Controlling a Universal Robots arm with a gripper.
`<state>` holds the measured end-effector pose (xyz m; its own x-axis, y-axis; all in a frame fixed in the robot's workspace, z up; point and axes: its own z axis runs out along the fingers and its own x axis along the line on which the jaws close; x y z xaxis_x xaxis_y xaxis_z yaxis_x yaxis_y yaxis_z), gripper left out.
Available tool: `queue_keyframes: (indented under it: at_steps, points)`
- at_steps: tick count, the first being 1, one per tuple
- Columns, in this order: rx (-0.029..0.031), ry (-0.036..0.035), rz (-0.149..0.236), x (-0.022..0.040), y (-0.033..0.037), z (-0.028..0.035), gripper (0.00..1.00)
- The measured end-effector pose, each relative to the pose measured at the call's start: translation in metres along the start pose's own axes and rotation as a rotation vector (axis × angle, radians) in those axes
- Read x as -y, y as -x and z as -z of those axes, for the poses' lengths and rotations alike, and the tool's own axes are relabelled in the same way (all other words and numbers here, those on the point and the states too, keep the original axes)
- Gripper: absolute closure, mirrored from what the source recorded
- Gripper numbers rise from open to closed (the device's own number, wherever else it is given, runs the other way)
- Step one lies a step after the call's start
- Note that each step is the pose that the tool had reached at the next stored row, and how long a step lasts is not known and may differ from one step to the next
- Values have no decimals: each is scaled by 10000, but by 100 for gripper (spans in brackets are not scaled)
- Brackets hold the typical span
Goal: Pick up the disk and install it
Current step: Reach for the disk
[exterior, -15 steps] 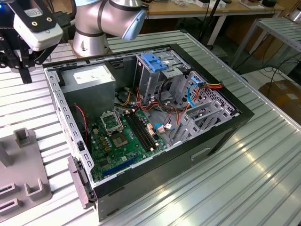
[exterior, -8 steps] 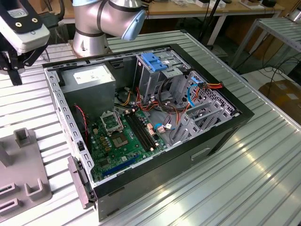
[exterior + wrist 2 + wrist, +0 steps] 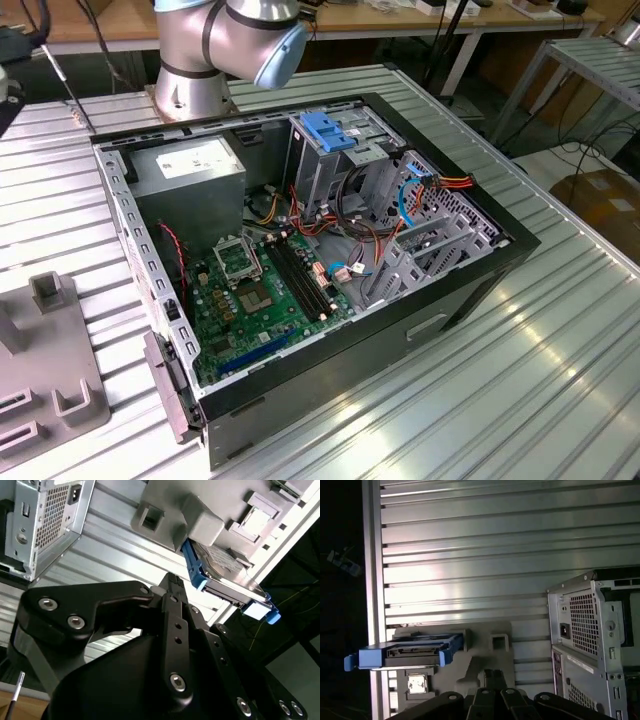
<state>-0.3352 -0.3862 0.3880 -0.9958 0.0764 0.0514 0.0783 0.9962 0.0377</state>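
Disk (image 3: pixel 227 577) (image 3: pixel 415 652) on fixture (image 3: pixel 200 510) in both wrist views, exterior view's open case (image 3: pixel 330 390)

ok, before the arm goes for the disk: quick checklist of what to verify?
1. Disk seated on the grey fixture, blue carrier on: ok, in both wrist views.
2. Gripper apart from the disk: ok.
3. Computer case open on top, inside exposed: ok.
4. Drive cage slot free: cannot tell; the blue bracket sits on top of it.
5. Cables beside the cage out of the insertion path: cannot tell; they loop close to it.
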Motion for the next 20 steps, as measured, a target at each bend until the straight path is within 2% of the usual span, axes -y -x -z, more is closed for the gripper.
queue_keyframes:
  at_steps: [1,8,11,13,14,20]
  points:
    - [-1,-2,2,-16,-87,-13,90]
    - [1,-1,1,1,-444,-46,90]
    - [-5,-2,2,21,-698,-60,90]
    - [-6,-1,0,28,-790,-66,90]
    - [-9,-3,0,33,-861,-69,90]
    - [-18,-3,0,54,-1122,-85,90]
